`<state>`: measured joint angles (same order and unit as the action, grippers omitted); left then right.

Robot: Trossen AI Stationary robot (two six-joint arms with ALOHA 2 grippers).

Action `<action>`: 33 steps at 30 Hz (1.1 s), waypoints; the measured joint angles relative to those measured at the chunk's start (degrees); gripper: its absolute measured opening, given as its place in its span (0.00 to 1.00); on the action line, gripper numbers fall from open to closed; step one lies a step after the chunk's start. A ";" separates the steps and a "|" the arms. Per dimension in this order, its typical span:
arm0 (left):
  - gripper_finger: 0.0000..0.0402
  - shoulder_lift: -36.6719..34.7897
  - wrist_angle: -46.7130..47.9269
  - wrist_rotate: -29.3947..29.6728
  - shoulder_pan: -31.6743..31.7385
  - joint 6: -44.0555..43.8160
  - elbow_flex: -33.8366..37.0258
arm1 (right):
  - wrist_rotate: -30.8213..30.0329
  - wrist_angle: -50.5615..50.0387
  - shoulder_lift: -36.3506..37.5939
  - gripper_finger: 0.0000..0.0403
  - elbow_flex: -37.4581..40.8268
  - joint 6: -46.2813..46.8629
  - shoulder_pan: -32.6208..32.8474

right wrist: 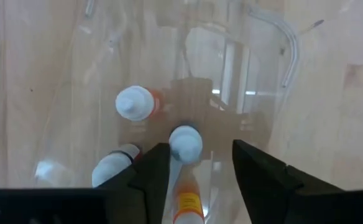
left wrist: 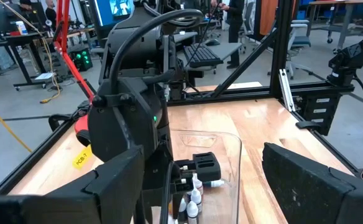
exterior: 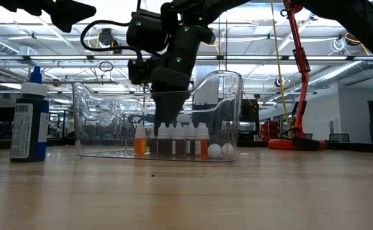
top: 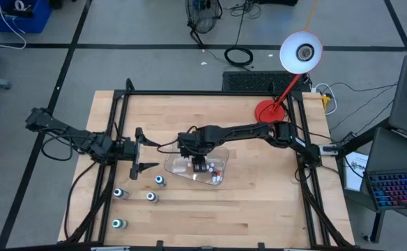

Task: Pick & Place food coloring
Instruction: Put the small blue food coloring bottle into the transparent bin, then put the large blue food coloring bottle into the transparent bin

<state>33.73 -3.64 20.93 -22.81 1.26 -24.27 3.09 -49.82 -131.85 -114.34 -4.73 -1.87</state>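
We note the right gripper (top: 201,166) lowered inside the clear tray (top: 177,166) at the middle of the table (top: 259,202). In the right wrist view its fingers (right wrist: 149,171) stand apart, with a white-capped food coloring bottle (right wrist: 185,142) between the tips; we see no contact with either finger. Two more white-capped bottles (right wrist: 134,103) lie just beside it on the tray floor.

From the low view we record a row of small bottles (exterior: 174,139) standing upright inside the tray, white caps up, the leftmost and rightmost with orange contents, the others darker. Two white round shapes sit at the row's right end. The right arm's wrist (exterior: 167,57) comes down into the tray directly above this row.

Outside the tray, four larger bottles (top: 159,180) stand on the table toward the left front, well apart from one another. One of these, dark with a blue top (exterior: 29,115), shows upright at the low view's left.

The left gripper (top: 143,149) waits just left of the tray, fingers (left wrist: 306,180) spread wide, holding nothing.

A red lamp (top: 287,77) stands at the table's far right.
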 joint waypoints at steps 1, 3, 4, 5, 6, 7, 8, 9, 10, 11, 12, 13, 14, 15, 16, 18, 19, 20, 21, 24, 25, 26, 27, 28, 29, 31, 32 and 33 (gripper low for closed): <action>0.81 0.01 0.02 0.01 0.00 0.00 0.00 | 0.00 0.22 0.00 0.41 0.00 0.04 0.00; 0.81 0.01 0.02 0.00 0.02 0.00 0.00 | -0.03 0.72 0.10 0.41 0.00 0.03 0.00; 0.81 0.01 0.00 0.02 0.00 -0.01 0.00 | -0.06 0.70 0.47 0.40 0.00 0.04 0.00; 0.81 0.01 0.00 0.00 0.00 0.00 0.00 | -0.26 0.58 1.02 0.40 0.00 0.04 0.00; 0.81 0.00 -0.02 0.02 0.01 0.04 0.00 | -0.67 0.77 1.60 0.39 0.00 0.02 0.03; 0.81 -0.01 -0.11 0.02 0.00 0.04 0.00 | -1.53 1.19 2.43 0.39 -0.01 0.07 0.07; 0.81 -0.01 -0.13 0.02 0.00 0.04 -0.02 | -2.56 1.27 3.40 0.38 -0.02 0.10 0.08; 0.81 -0.01 -0.08 0.02 0.01 0.04 -0.02 | -3.19 1.20 4.26 0.38 -0.02 0.32 0.15; 0.81 -0.01 -0.03 0.02 0.00 0.04 -0.02 | -3.34 1.38 5.15 0.38 -0.02 0.92 0.15; 0.81 -0.01 -0.02 0.02 0.00 0.04 -0.02 | -3.31 1.61 6.26 0.38 -0.02 1.64 0.15; 0.81 0.01 -0.01 0.02 0.00 0.04 -0.02 | -3.27 1.46 7.42 0.37 -0.02 2.68 0.16; 0.81 0.00 0.00 0.02 0.01 0.02 -0.02 | -3.19 1.27 8.50 0.37 -0.02 3.81 0.28; 0.81 -0.01 0.00 0.02 0.01 0.02 -0.02 | -3.15 1.24 9.83 0.37 -0.02 4.92 0.42; 0.81 0.01 0.02 0.02 0.00 0.04 -0.02 | -3.17 0.59 11.38 0.37 -0.02 5.91 0.60; 0.81 0.01 0.06 0.02 0.00 0.02 -0.02 | -3.11 -0.76 12.95 0.37 -0.02 6.87 0.80; 0.81 -0.01 0.02 0.02 0.02 0.02 -0.02 | -3.06 -3.77 16.09 0.37 -0.04 8.07 1.22; 0.81 0.01 0.04 0.02 0.02 0.02 -0.02 | -3.15 -6.09 17.90 0.37 0.05 8.56 1.44; 0.81 0.00 0.06 0.02 0.02 0.02 -0.02 | -3.27 -7.82 19.84 0.37 0.67 9.08 1.70; 0.81 -0.01 0.08 0.02 0.02 0.02 -0.02 | -3.39 -9.22 22.31 0.37 1.95 9.85 2.00; 0.81 0.01 0.50 0.02 0.02 0.00 -0.02 | -7.98 -6.39 31.55 0.37 10.78 11.53 3.93; 0.81 0.01 0.50 0.02 0.02 0.00 -0.02 | -10.56 -3.76 35.10 0.37 15.34 11.44 4.86; 0.81 0.01 0.48 0.02 0.02 0.00 -0.02 | -13.16 -0.37 38.85 0.37 20.29 11.03 5.86; 0.81 -0.01 0.46 0.02 0.02 0.00 -0.02 | -15.81 3.51 42.78 0.36 25.80 10.79 6.93; 0.81 -0.01 0.48 0.02 0.02 0.00 -0.02 | -18.48 7.43 46.80 0.36 31.43 10.66 7.92; 0.81 0.01 0.46 0.02 0.02 0.00 -0.02 | -20.91 11.71 50.85 0.36 37.08 10.47 8.70; 0.81 0.01 0.46 0.02 0.02 0.00 -0.02 | -25.27 20.72 59.18 0.35 48.35 9.91 10.10; 0.81 -0.01 0.46 0.02 0.02 0.00 -0.02 | -27.30 25.65 63.12 0.35 53.71 9.75 10.60; 0.81 0.00 0.46 0.02 0.02 0.00 -0.02 | -28.72 30.37 66.86 0.35 59.01 9.80 10.99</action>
<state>33.73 -3.18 20.95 -22.79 1.26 -24.29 -25.63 -19.46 -64.99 -55.33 5.07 9.12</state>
